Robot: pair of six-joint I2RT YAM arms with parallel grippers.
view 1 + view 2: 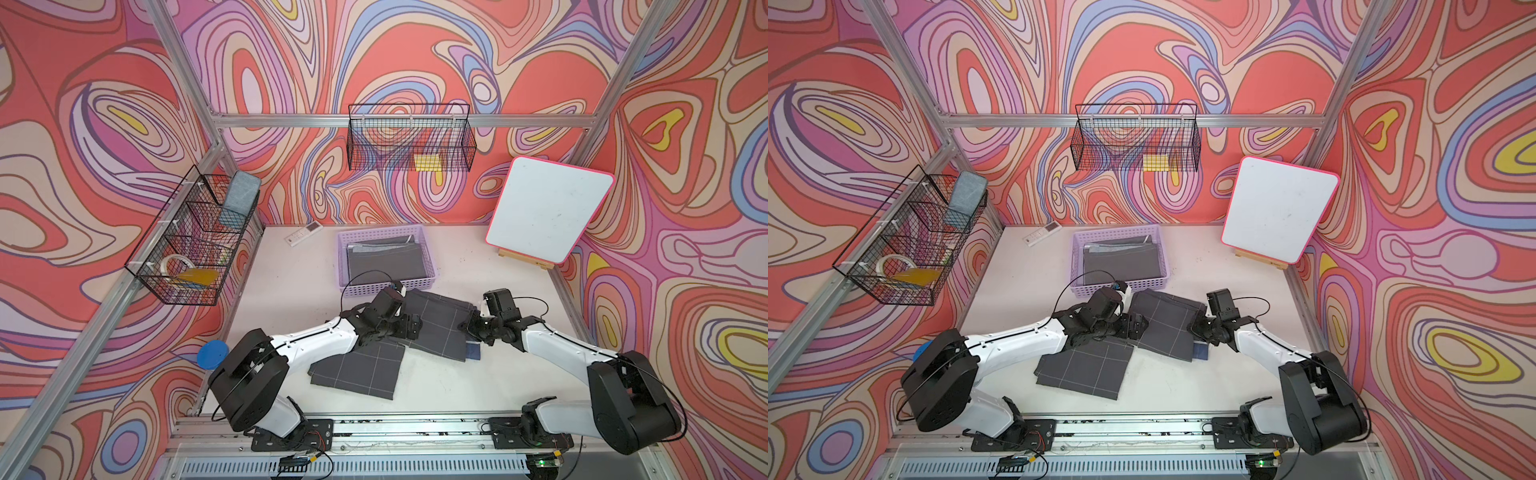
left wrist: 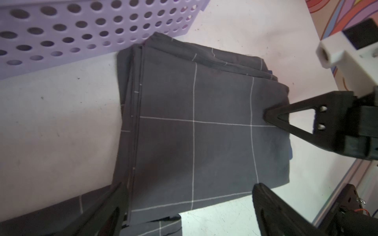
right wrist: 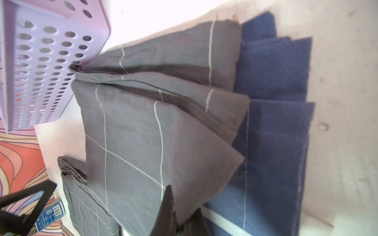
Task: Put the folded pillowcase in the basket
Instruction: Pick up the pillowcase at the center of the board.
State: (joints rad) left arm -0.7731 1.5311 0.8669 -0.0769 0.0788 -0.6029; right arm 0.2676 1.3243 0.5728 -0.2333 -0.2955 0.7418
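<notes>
One folded pillowcase (image 1: 440,328), grey with white grid, flat on the surface (image 1: 291,299) just before the basket (image 1: 341,262), far corner touching its wall; right gripper (image 1: 462,326) pinched together on its right edge, left gripper (image 1: 417,325) spread wide over its left edge.

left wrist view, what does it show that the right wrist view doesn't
Only the left wrist view: the left gripper with both fingers spread wide over the pillowcase. Only the right wrist view: a blue-labelled container and the blue cloth stacked in folds beneath. Both: the pillowcase, the lilac basket's perforated wall, the right gripper shut on the pillowcase's edge.
</notes>
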